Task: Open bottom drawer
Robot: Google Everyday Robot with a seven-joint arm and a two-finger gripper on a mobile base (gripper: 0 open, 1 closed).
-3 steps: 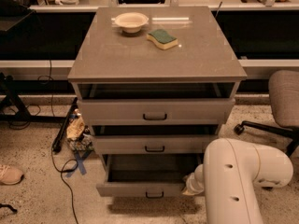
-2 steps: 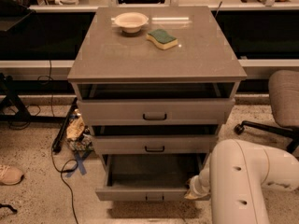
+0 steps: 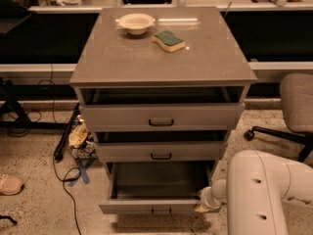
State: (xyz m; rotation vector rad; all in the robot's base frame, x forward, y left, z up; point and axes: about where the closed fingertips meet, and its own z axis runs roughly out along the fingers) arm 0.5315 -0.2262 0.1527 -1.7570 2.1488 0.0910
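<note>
The grey cabinet (image 3: 161,58) has three drawers. The bottom drawer (image 3: 132,208), the narrowest, stands pulled well out, its dark empty inside (image 3: 159,180) showing. Its small dark bar handle (image 3: 161,211) is on the front near the lower edge of the view. My gripper (image 3: 202,207) is at the drawer's right front corner, touching or very close to it, to the right of the handle. My white arm (image 3: 259,195) fills the lower right.
The middle drawer (image 3: 161,152) and the top drawer (image 3: 161,116) stand slightly out. A bowl (image 3: 136,22) and a sponge (image 3: 168,40) lie on the cabinet top. An office chair (image 3: 296,106) is at the right. Cables (image 3: 68,180), clutter (image 3: 80,138) and a shoe (image 3: 9,184) are on the floor at the left.
The bottom drawer has slid farther out toward the camera. My arm and gripper have drawn back with it, staying at its right front corner.
</note>
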